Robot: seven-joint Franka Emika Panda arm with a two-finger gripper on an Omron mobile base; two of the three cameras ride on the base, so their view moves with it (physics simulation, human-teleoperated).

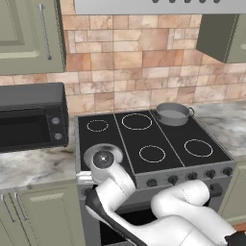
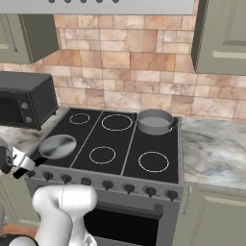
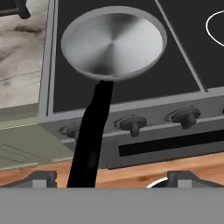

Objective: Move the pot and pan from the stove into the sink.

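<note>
While the gripper [image 3: 111, 178] is hanging low in front of the stove [image 3: 131, 83], its two fingertips [image 3: 41, 178] are standing wide apart, open, with the long black handle of the pan [image 3: 113, 43] running down between them, nearer the left tip than the right. Nothing is being held. Beyond the fingers, the handle is rising to the shiny bowl, which is resting on the stove's front left corner above the row of knobs [image 3: 131, 124].

To do this step well, judged from these frames, the hand should be shifting so the handle lies midway between the tips, then closing squarely across it, well up toward the bowl, so the pan is not drooping or twisting when lifted. The lift should be clearing the stove's front edge before any swing toward the sink.

Seen along the fingers, the hand view is giving the handle's line against the tips, which the base views are not giving. The right base view is showing the pan [image 2: 57, 146] on the front left burner zone and the pot [image 2: 154, 121] at the back right, far beyond the fingers. The left base view is showing that pot [image 1: 172, 114], lidless here, a microwave [image 1: 32, 117] on the counter left of the stove, and the arm's wrist covering most of the pan.
</note>
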